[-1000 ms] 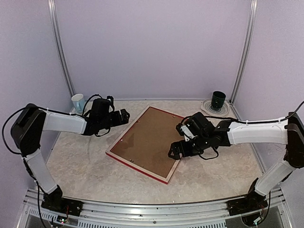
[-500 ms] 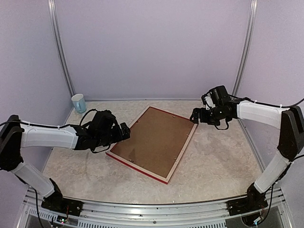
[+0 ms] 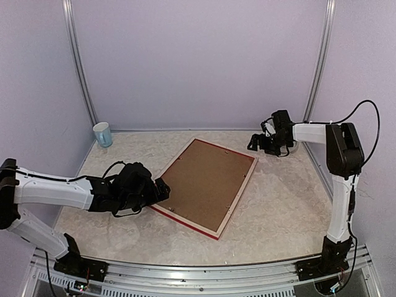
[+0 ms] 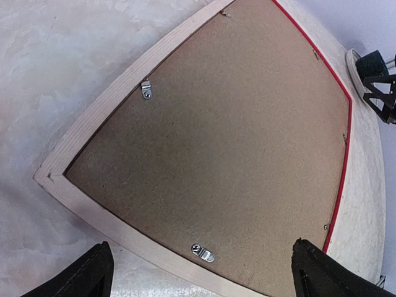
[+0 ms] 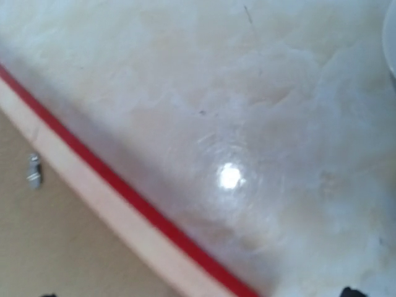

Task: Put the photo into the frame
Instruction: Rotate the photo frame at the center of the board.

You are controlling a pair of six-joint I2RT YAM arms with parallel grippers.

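Hovering jaws spread, L gripper (image 3: 162, 189) is facing frame (image 4: 117, 220) corner just ahead of its tips, R gripper (image 3: 255, 143) likewise spread beside opp. corner, not touching it; frame lying face-down, backing board (image 3: 201, 182) covering it, photo unseen.

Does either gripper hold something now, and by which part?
Nothing is held. The left gripper is open at the left corner of the frame; the right gripper is open over the table by the far corner.
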